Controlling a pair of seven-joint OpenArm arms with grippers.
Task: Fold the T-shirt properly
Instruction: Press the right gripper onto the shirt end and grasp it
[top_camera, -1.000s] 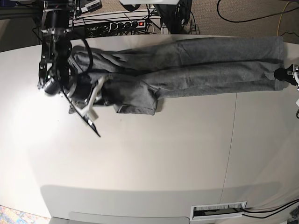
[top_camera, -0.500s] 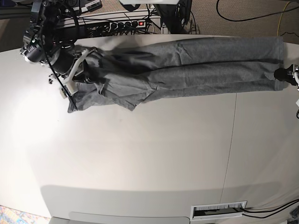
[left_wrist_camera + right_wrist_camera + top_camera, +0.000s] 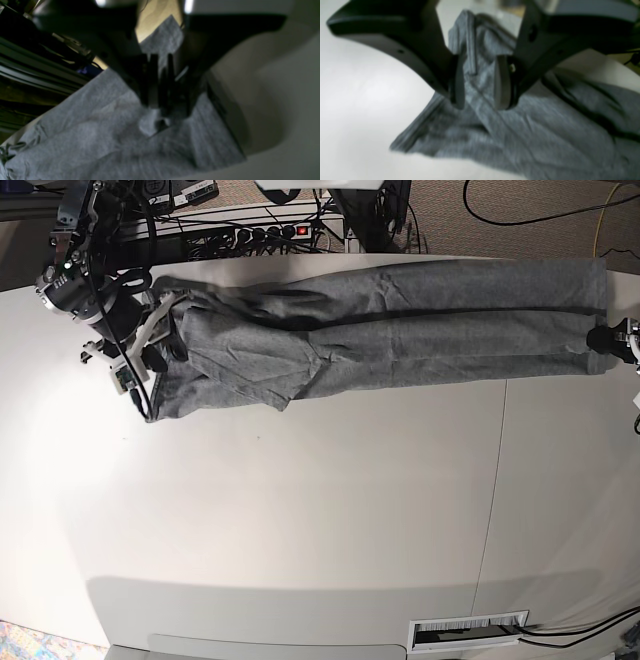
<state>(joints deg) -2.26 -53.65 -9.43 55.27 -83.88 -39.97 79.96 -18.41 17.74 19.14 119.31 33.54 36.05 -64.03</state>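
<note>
The grey T-shirt (image 3: 400, 320) lies stretched in a long band along the far side of the white table (image 3: 300, 520). Its left end is folded and wrinkled. My right gripper (image 3: 150, 355) hovers over that end. In the right wrist view, the right gripper (image 3: 480, 85) has its pads (image 3: 458, 82) apart, and the T-shirt (image 3: 545, 130) lies loose below and between them. At the right edge my left gripper (image 3: 600, 338) pinches the other end. In the left wrist view, the left gripper (image 3: 160, 110) is shut on a bunch of the T-shirt (image 3: 87, 140).
A power strip (image 3: 270, 230) and cables run behind the table's far edge, close to the right arm. A seam (image 3: 497, 480) crosses the tabletop on the right. A slotted vent (image 3: 468, 630) sits at the near edge.
My right gripper carried the shirt's left end back and to the left, stretching it out, then opened its jaws. The left gripper has not moved.
</note>
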